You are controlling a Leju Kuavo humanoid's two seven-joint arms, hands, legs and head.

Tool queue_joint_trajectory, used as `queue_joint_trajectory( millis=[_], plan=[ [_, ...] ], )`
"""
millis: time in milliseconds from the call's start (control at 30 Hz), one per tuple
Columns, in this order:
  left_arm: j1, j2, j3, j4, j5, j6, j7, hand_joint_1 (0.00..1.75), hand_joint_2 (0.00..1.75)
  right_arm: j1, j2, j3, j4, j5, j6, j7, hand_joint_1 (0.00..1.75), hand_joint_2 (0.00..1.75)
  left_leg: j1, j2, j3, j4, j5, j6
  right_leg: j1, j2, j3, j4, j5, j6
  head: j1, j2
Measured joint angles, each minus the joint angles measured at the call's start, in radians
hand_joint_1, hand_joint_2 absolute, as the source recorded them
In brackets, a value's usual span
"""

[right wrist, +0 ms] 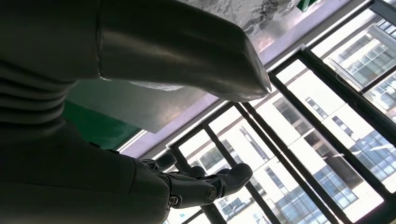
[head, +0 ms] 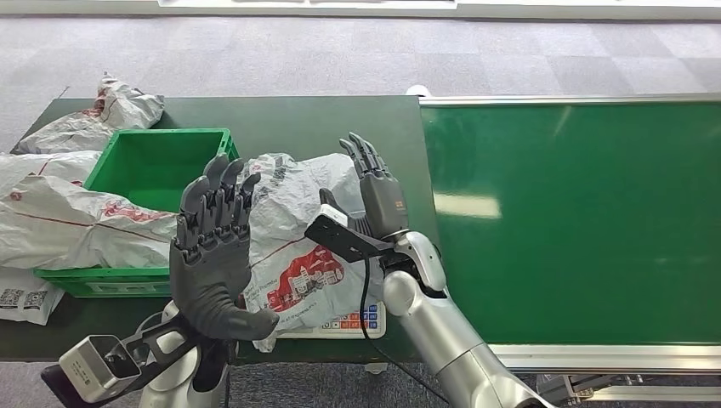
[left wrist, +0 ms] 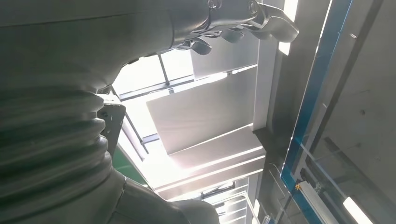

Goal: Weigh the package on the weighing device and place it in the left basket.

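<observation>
Package on scale, both hands raised above it and holding nothing.

Item: one package [head: 298, 229], a crinkled white plastic mailer bag with red printing and a red stripe, lying on the weighing scale [head: 357, 321] on the dark green counter [head: 281, 115], just right of the green basket [head: 153, 166]. From my feed only the scale's front edge with coloured buttons shows; I cannot read any display. Left hand [head: 212, 255] is up with fingers spread, partly covering the package's left side. Right hand [head: 374, 183] is up with fingers extended, beside the package's right edge. More white mailer bags [head: 76, 221] drape over the basket's left rim. The green conveyor [head: 578, 221] adjoins on the right.
</observation>
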Motion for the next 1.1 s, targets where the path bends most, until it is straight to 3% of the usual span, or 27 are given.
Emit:
queue_joint_trajectory(
  millis=[133, 233, 300, 433, 500, 700, 900, 1100],
  plan=[
    [0.005, 0.0, 0.0, 0.0, -0.006, 0.0, 0.0, 0.0, 1.75, 0.0, -0.006, -0.033, 0.007, -0.09, 0.041, -0.05, 0.0, 0.0, 0.0, 0.0, 0.0, 0.0, 0.0, 0.0, 0.0, 0.0, 0.0, 0.0, 0.0, 0.0, 0.0, 0.0],
    [0.01, 0.0, 0.0, 0.003, -0.035, 0.023, 0.0, 0.0, 1.75, 0.024, -0.006, -0.078, -0.047, -0.224, 0.023, -0.176, 0.0, 0.0, 0.0, 0.0, 0.0, 0.0, 0.0, 0.0, 0.0, 0.0, 0.0, 0.0, 0.0, 0.0, 0.0, 0.0],
    [0.012, 0.0, 0.0, 0.014, -0.084, 0.068, 0.003, 0.0, 1.75, 0.061, -0.006, -0.11, -0.13, -0.283, -0.041, -0.256, 0.0, 0.0, 0.0, -0.001, 0.0, 0.0, 0.0, 0.0, 0.0, 0.0, 0.0, 0.0, 0.0, 0.0, 0.0, 0.0],
    [0.007, -0.001, 0.001, 0.061, -0.243, 0.218, 0.042, 0.0, 1.75, 0.166, -0.006, -0.133, -0.403, -0.258, -0.303, -0.349, 0.0, 1.75, -0.001, -0.001, 0.0, 0.0, -0.002, 0.0, -0.001, -0.001, -0.001, 0.0, 0.0, 0.0, 0.0, 0.0],
    [-0.001, 0.0, 0.001, 0.093, -0.3, 0.281, 0.058, 0.0, 1.75, 0.221, 0.0, -0.133, -0.564, -0.201, -0.374, -0.36, 0.0, 1.75, -0.001, -0.001, -0.001, 0.0, -0.002, 0.0, -0.001, 0.0, -0.001, 0.0, -0.001, 0.001, 0.0, 0.0],
    [-0.027, 0.002, 0.005, 0.172, -0.409, 0.382, 0.106, 0.0, 1.75, 0.307, 0.019, -0.138, -0.913, -0.114, -0.393, -0.362, 0.0, 1.75, -0.001, 0.0, 0.0, 0.0, -0.003, 0.0, -0.001, 0.0, -0.001, 0.0, -0.002, 0.001, 0.0, 0.0],
    [-0.048, 0.003, 0.008, 0.217, -0.472, 0.419, 0.137, 0.0, 1.75, 0.326, 0.018, -0.147, -1.062, -0.108, -0.394, -0.361, 0.0, 1.75, -0.001, 0.001, 0.0, 0.0, -0.003, 0.001, -0.001, 0.0, 0.0, 0.0, -0.001, 0.001, 0.0, 0.0],
    [-0.15, 0.014, 0.003, 0.391, -0.752, 0.486, 0.258, 0.0, 1.75, 0.331, 0.018, -0.149, -1.107, -0.108, -0.393, -0.361, 0.0, 1.75, -0.001, 0.001, 0.001, 0.0, -0.002, 0.001, -0.001, 0.0, 0.0, 0.0, 0.0, 0.001, 0.0, 0.0]
  ],
)
